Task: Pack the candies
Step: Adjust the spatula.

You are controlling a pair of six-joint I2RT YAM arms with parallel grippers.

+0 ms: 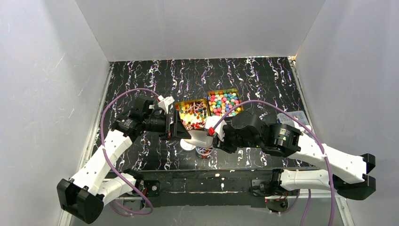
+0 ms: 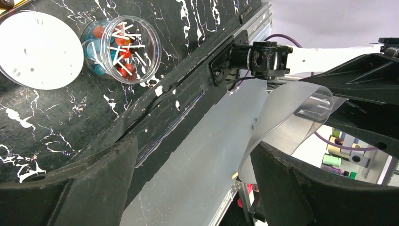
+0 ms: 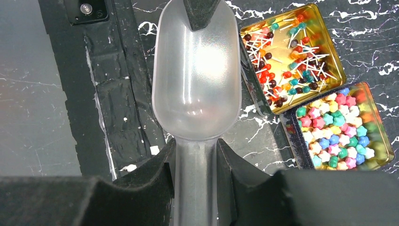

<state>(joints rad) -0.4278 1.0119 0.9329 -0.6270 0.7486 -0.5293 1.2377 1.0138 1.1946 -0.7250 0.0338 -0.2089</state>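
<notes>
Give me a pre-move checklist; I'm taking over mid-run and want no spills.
1. Scoop handle clamped in right gripper: ok.
2. Scoop loaded: not ok, it is empty.
3. Jar open, lid lying beside it: ok.
4. Left gripper open: ok.
5. Left gripper clear of scoop's mouth: not ok; one of its fingers sits there.
6. Candies available in both tins: ok.

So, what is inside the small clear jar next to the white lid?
The jar holds stick candies with red, orange and blue heads. What lies beneath them is covered.
</notes>
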